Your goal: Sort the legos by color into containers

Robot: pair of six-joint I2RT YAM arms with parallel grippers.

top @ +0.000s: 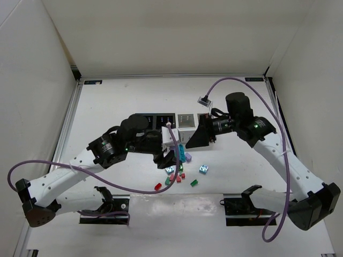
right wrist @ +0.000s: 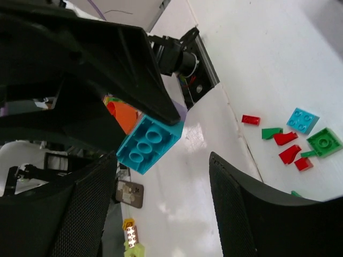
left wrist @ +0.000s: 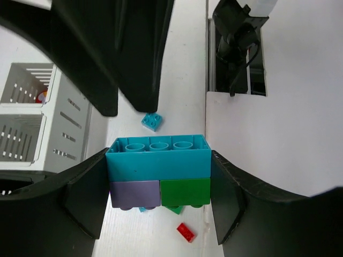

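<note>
A white surface (top: pixel 134 96) boxed in by white walls carries a row of 4 bins (top: pixel 170 120), 2 black and 2 white, at the centre of the top view. Just below them the left end effector (left wrist: pixel 159 182) pinches a brick stack (left wrist: pixel 158 158) from both sides: 1 light blue brick with a lilac and a green one clipped beneath it. The stack hangs above the surface, near the bins at the left edge of the left wrist view. The right end effector (right wrist: pixel 162 166) faces it from the right, its fingers (right wrist: pixel 246 214) spread wide. The blue brick shows between them, touching neither. The loose bricks (top: pixel 177 178), red, green and blue, lie scattered just under the stack in the top view.

The stack holds 3 colours, so I judge it must be pulled apart first; dropped whole, it would put 2 bricks in a wrong bin. The pull is the risky part. If the right fingers close off-centre, the stack may twist out of the left grip, or a small brick may snap free and bounce into the pile or a wrong bin. The 2 end effectors are also very near each other, so a slight misalignment could knock finger against finger.
</note>
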